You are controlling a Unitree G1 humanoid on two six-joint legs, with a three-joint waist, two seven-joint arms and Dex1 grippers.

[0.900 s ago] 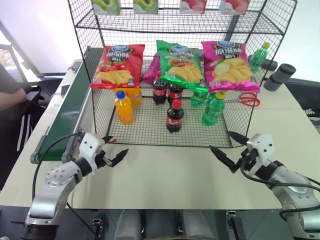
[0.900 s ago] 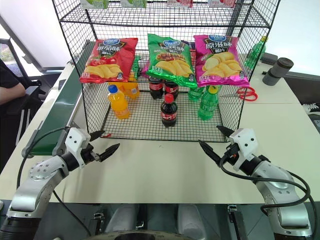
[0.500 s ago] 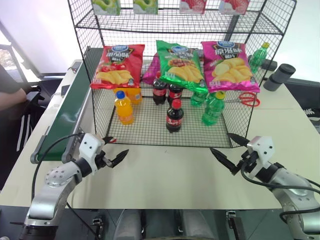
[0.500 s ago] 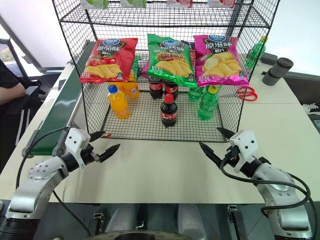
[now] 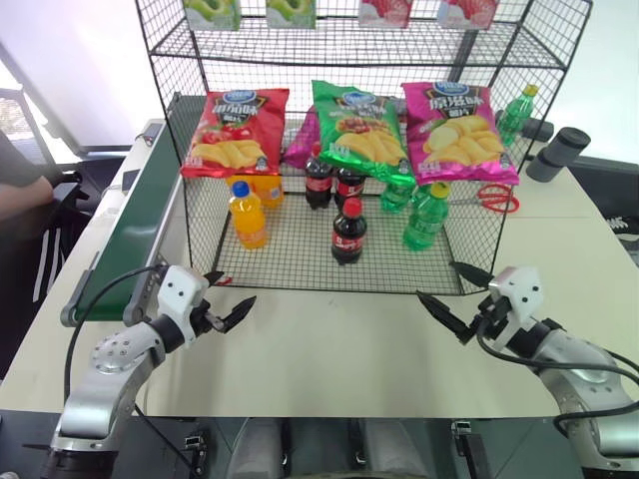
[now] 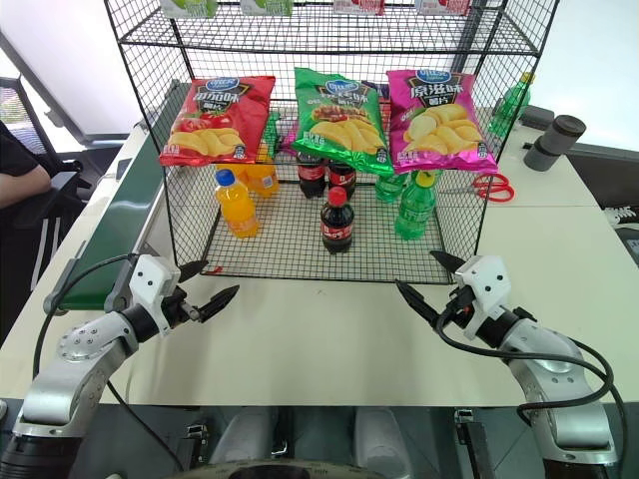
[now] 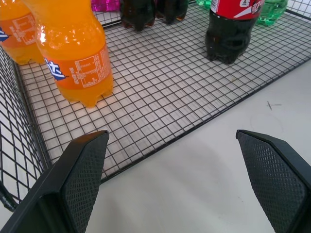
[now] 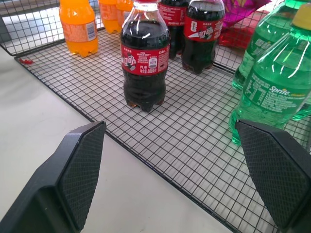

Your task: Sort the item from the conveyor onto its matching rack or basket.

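The cola bottle (image 5: 347, 232), dark with a red cap and red label, stands upright on the mesh floor of the black wire rack (image 5: 300, 257), near its open front edge. Two more cola bottles (image 5: 333, 183) stand behind it. The green conveyor (image 5: 135, 225) runs along the rack's left side, and its visible stretch carries nothing. My left gripper (image 5: 232, 296) hovers open over the table in front of the rack's left corner. My right gripper (image 5: 436, 281) hovers open in front of the rack's right corner. In the right wrist view the cola bottle (image 8: 145, 63) stands ahead of the open fingers (image 8: 82, 165).
Orange soda bottles (image 5: 248, 215) stand at the rack's left and green bottles (image 5: 427, 215) at its right. Chip bags (image 5: 359, 125) hang above. Red scissors (image 5: 496, 198) and a grey cylinder (image 5: 559, 153) lie right of the rack. A person's arm (image 5: 20, 195) shows far left.
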